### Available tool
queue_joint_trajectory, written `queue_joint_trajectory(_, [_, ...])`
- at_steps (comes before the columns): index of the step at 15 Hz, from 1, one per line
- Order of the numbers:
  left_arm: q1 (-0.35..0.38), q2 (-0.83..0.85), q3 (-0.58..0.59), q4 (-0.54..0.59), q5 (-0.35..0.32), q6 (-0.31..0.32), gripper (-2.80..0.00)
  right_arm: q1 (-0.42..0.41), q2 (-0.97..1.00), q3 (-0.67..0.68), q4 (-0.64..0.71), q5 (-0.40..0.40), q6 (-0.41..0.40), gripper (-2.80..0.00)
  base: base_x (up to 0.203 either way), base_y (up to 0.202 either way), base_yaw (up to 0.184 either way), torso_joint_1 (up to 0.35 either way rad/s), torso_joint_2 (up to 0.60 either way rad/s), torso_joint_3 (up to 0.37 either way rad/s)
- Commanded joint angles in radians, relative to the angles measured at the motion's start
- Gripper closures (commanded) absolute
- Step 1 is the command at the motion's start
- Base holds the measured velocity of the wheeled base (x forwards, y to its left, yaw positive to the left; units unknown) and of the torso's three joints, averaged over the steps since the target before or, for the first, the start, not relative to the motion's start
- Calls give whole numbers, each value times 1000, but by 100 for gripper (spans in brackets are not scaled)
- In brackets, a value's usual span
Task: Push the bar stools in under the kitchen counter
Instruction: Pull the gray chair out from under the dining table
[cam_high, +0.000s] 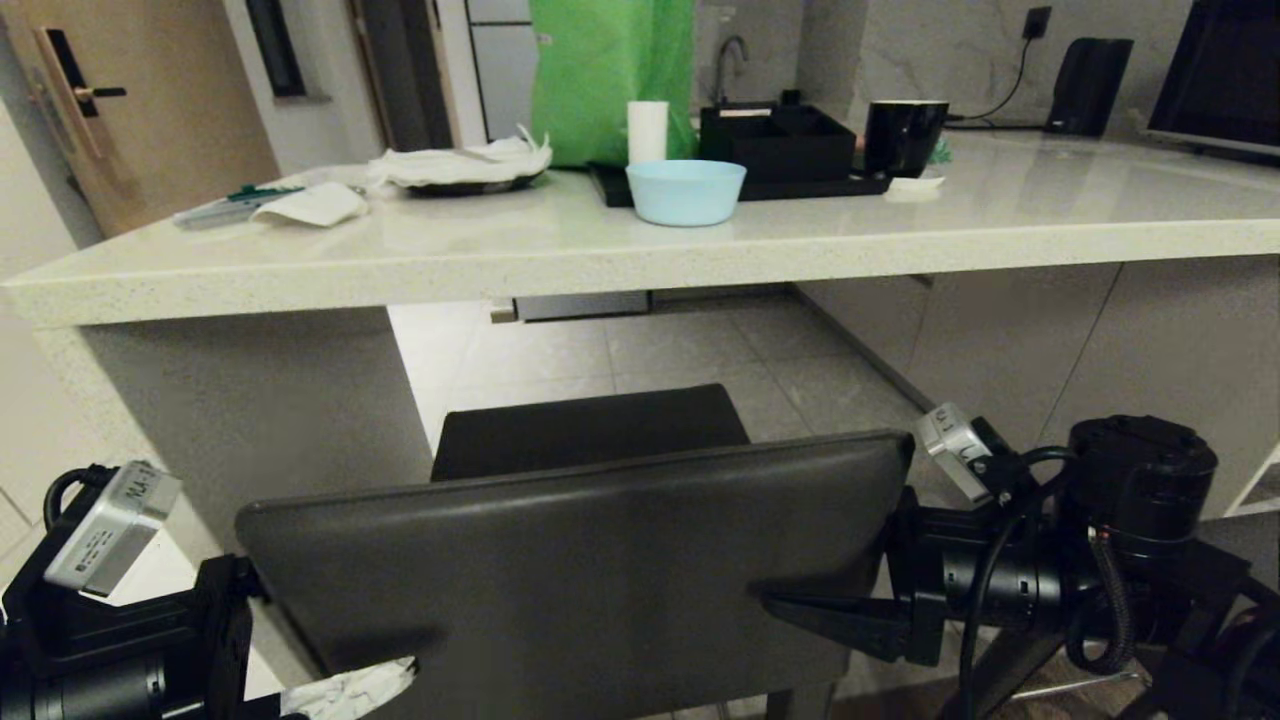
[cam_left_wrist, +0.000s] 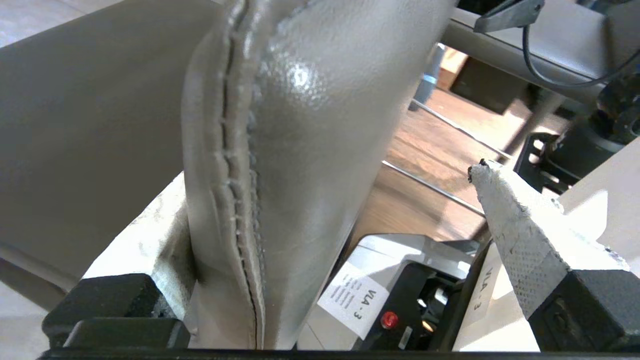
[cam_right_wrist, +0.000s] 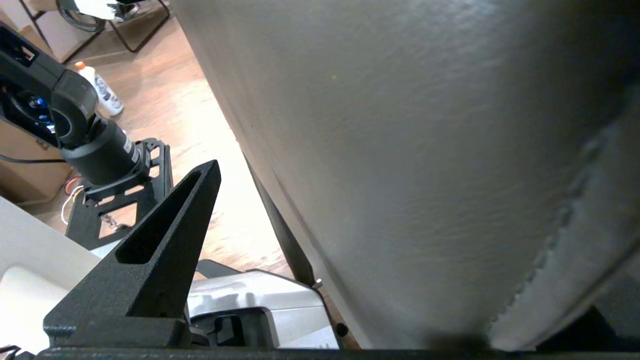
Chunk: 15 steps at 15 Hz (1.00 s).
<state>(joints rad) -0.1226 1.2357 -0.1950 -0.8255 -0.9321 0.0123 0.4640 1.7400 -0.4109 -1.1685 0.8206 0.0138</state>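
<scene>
Both grippers' fingers, left (cam_high: 345, 690) and right (cam_high: 800, 610), spread astride the stool (cam_high: 570, 560) backrest; padded leather, probably heavy; push there

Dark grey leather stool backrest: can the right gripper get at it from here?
Probably yes: the open right gripper already straddles the dark grey leather stool backrest at its right edge, nothing between them.
</scene>
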Motion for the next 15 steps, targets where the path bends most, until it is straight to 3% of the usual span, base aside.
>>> queue_joint_trajectory(1, [-2, -27, 18, -6, -7, -1, -280, -1, 7, 1, -7, 5, 0, -280, -194, 0, 1, -4, -1, 3])
queue_joint_trajectory(15, [-2, -94, 28, -3, -4, -26, -280, -2, 4, 9, -8, 3, -2, -280, -194, 0, -2, 4, 1, 3])
